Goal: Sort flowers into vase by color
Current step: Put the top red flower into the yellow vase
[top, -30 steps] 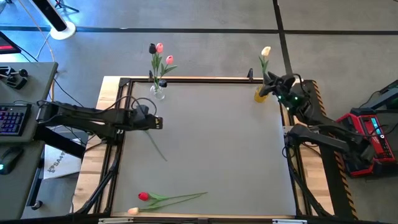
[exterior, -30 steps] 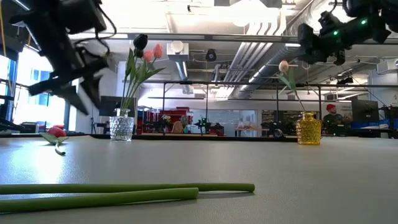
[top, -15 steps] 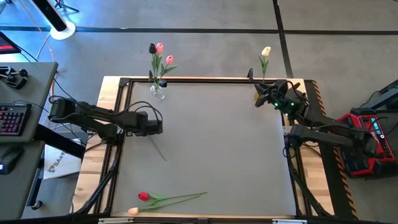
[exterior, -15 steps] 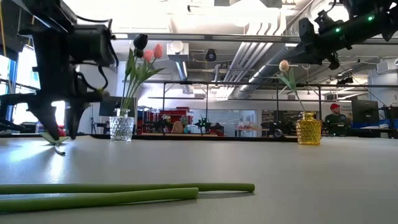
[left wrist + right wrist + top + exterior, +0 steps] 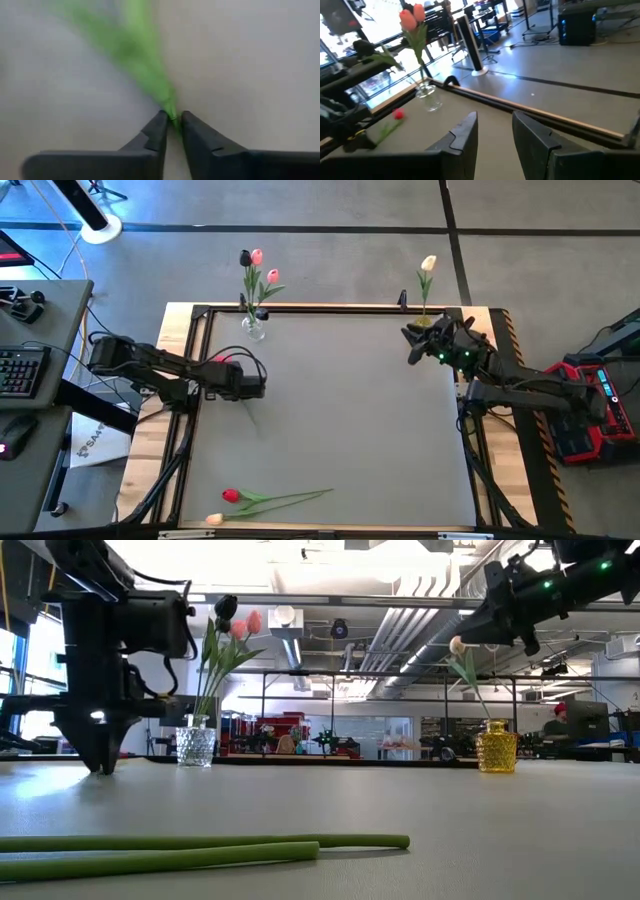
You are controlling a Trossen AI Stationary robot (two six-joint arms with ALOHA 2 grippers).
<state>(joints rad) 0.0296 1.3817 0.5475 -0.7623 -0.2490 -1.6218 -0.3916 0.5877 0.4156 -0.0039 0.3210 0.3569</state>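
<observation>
A red flower (image 5: 397, 114) lies on the grey table at the left. My left gripper (image 5: 172, 117) stands over it with its fingers pointing down and is shut on its green stem. A clear vase (image 5: 253, 328) at the far edge holds pink and near-black flowers (image 5: 256, 258). A yellow vase (image 5: 497, 747) at the far right holds a cream flower (image 5: 427, 263). My right gripper (image 5: 495, 120) hovers open and holds nothing, just in front of the yellow vase. A red flower (image 5: 231, 496) and a cream flower (image 5: 214, 519) lie along the near edge. My left gripper pinches the flower's green stem (image 5: 171, 111) between its two fingertips. The fingers come from above and point down at the table (image 5: 100, 762). The rest of the flower lies on the table, its green (image 5: 145, 70) running away from the fingers.
The stems (image 5: 200, 842) of the two near-edge flowers reach toward the table's middle. A black frame (image 5: 330, 307) runs round the table. A desk with a keyboard (image 5: 18, 370) stands to the left. The middle of the table (image 5: 350, 410) is bare grey.
My left gripper has sunk to the table, tipped steeply down and shut on the red flower's stem. My right gripper has swung away from the yellow vase toward the table's middle, staying open.
</observation>
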